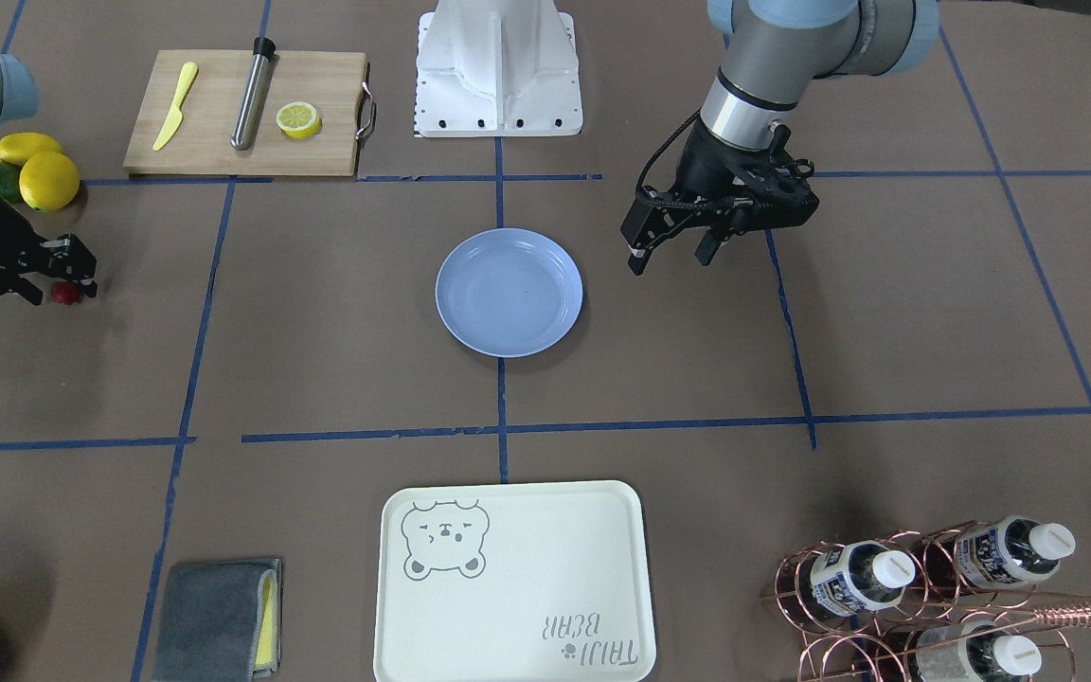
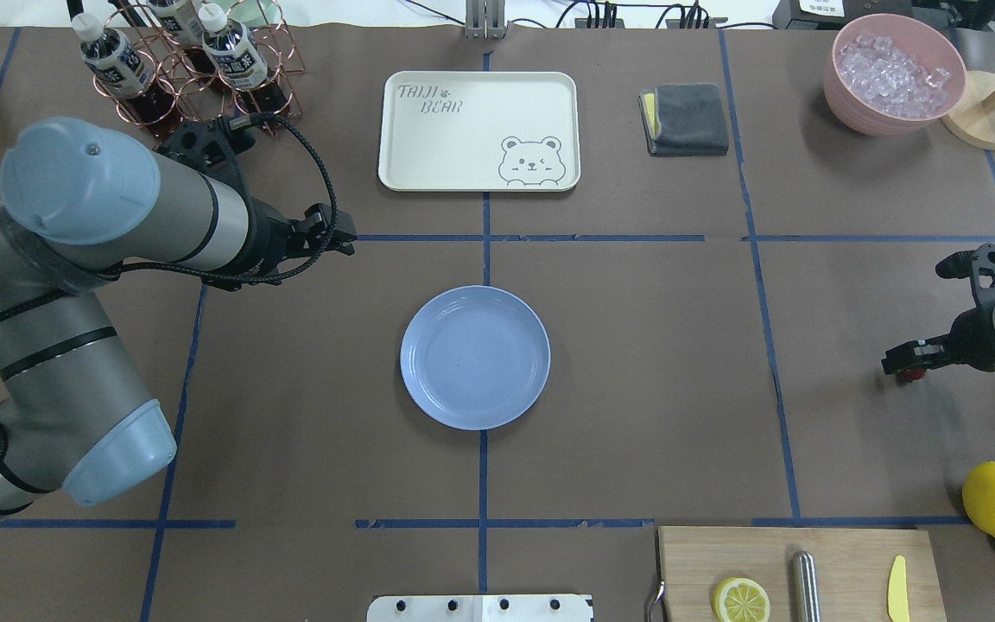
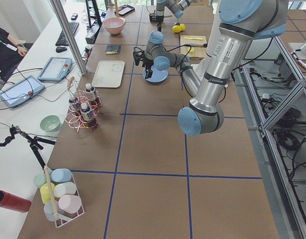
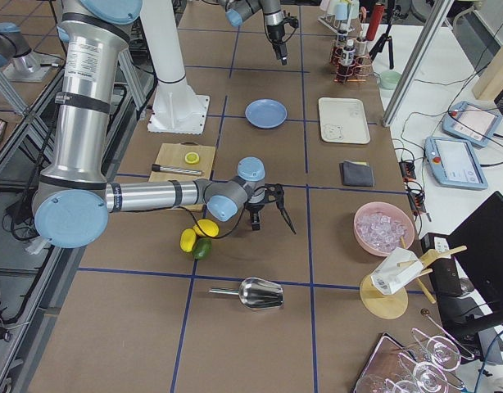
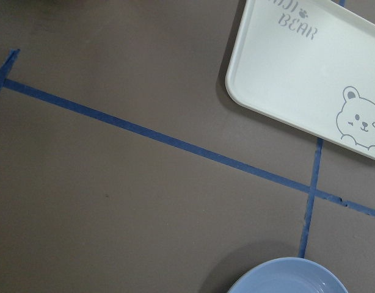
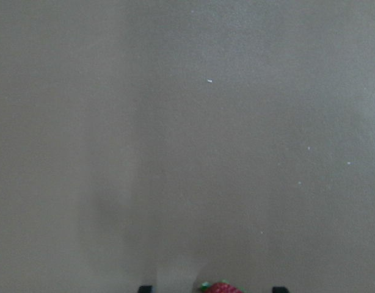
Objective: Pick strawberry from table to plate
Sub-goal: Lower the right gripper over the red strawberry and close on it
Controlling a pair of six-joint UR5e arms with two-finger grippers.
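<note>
Dark-red bumpy strawberry (image 1: 63, 294): likely light, soft; sits inside open, empty right end effector (image 1: 61, 286); pinch flanks gently.

This is a robotics lab rather than a kitchen. Two industrial arms, the left arm (image 3: 218, 74) and the right arm (image 4: 88, 123), stand at one long edge of the bench (image 3: 153, 144) by a white mounting base (image 1: 498, 71). Blue tape lines (image 1: 659, 426) grid its brown paper cover. Along the opposite edge runs a white desk (image 3: 23, 124) with control tablets (image 3: 57, 68), behind an aluminium post (image 4: 415, 65).
</note>
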